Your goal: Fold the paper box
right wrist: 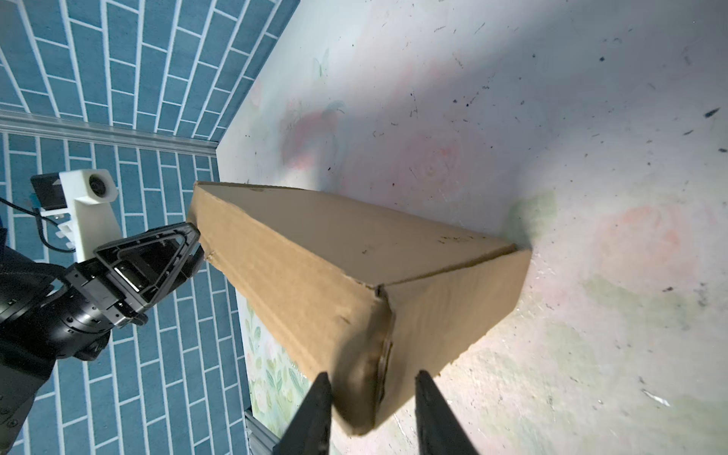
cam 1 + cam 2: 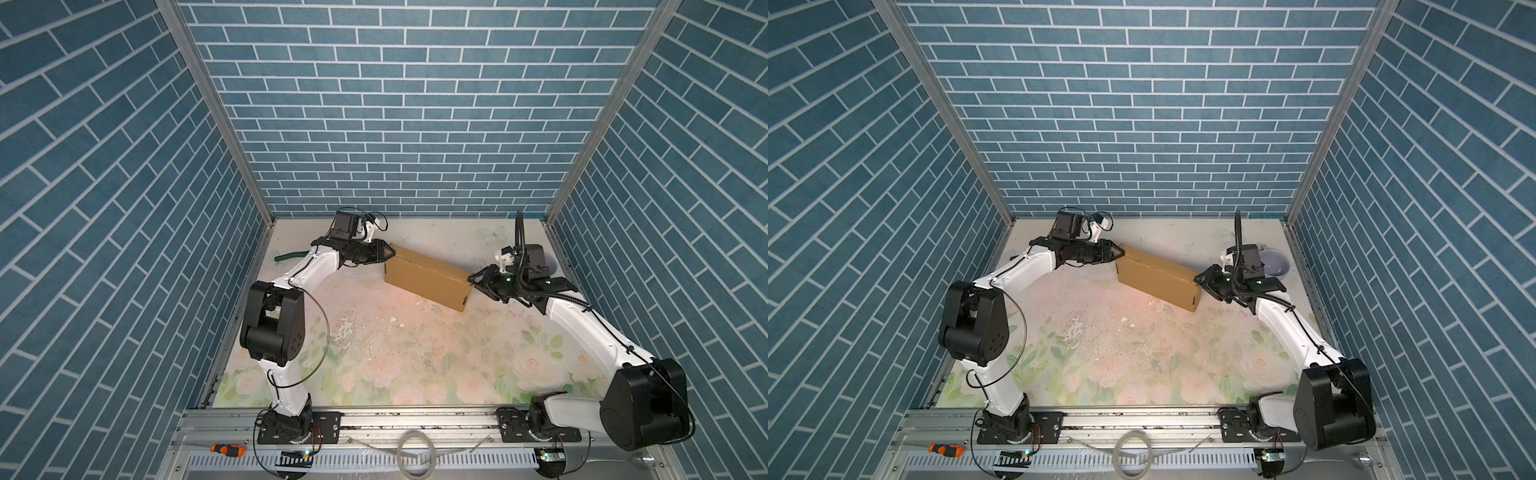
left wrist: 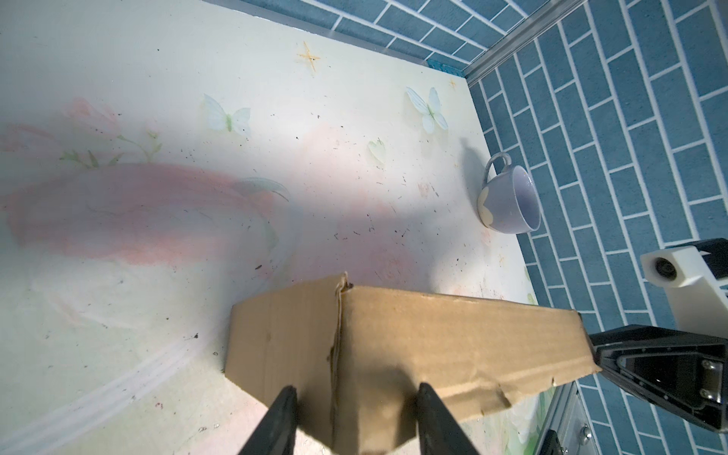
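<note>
The paper box (image 2: 424, 282) (image 2: 1154, 276) is a closed, plain brown cardboard box. It stands on one long side at the back of the table, slanting from back left to front right. My left gripper (image 2: 390, 252) (image 2: 1121, 252) is at its upper left corner. In the left wrist view its jaws (image 3: 357, 388) stand apart with that corner of the box (image 3: 433, 346) between them. My right gripper (image 2: 473, 279) (image 2: 1198, 279) is at the upper right corner. Its jaws (image 1: 373, 373) are also apart around the corner of the box (image 1: 315, 256), which looks blurred there.
A lilac mug (image 3: 508, 201) (image 2: 1277, 264) sits by the right wall behind my right arm. A green object (image 2: 286, 256) lies at the left wall under my left arm. An orange-handled screwdriver (image 2: 226, 449) and a cable coil (image 2: 415, 451) rest on the front rail.
</note>
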### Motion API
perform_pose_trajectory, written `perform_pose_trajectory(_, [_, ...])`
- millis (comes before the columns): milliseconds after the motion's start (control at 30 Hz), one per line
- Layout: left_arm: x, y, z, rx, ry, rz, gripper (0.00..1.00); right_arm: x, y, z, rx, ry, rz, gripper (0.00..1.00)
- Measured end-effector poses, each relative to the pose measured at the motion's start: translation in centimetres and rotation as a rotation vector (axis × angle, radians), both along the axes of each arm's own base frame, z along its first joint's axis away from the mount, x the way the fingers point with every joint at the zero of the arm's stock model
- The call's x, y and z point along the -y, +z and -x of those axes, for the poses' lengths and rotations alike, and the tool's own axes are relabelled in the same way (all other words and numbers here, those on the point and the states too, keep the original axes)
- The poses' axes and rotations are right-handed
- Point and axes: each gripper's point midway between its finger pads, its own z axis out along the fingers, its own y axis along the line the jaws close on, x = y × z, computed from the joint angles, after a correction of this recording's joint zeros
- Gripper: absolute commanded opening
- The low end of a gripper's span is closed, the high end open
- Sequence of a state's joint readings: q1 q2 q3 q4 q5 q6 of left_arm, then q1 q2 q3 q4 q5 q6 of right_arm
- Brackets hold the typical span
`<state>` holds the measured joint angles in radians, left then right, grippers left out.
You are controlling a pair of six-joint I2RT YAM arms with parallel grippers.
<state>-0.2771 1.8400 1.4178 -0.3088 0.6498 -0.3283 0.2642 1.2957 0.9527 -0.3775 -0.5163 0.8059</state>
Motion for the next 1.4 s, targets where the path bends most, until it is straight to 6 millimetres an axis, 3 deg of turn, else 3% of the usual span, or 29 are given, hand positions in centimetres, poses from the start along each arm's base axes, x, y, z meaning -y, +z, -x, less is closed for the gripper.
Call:
perform_pose_trajectory(100, [0.0,0.0,0.0,0.0,0.0,0.0,0.48,-0.5,0.1,0.4,-0.004,0.018,-0.009,0.36])
perform_pose_trajectory(233, [0.0,0.0,0.0,0.001,0.002,-0.001,0.46,-0.5,-0.6,0.5,-0.01,0.02,-0.007,0.18])
perform_pose_trajectory(333, [-0.1,0.0,-0.2,0.011,0.006,-0.003,0.42,-0.4,-0.6,-0.1,0.01,0.011,-0.012,0.13])
perform_pose_trajectory(400, [-0.2,0.1,-0.4,0.017,0.009,-0.003,0.4,-0.3,-0.5,-0.4,0.019,0.008,-0.013,0.14])
perform_pose_trajectory(567, [-0.3,0.2,-0.5,0.025,0.014,-0.004,0.37,-0.3,-0.7,-0.4,0.014,0.015,-0.002,0.35])
perform_pose_trajectory(667, [-0.3,0.3,-0.5,0.027,0.015,-0.005,0.37,-0.3,-0.7,-0.1,0.005,0.025,0.006,0.39])
perform_pose_trajectory(900, [-0.4,0.2,-0.5,0.041,0.021,0.003,0.32,-0.4,-0.6,-0.2,0.013,0.04,0.012,0.11])
perform_pose_trajectory(1400, [-0.4,0.3,-0.7,0.058,0.028,0.013,0.11,-0.3,-0.5,-0.5,0.028,0.037,0.013,0.0])
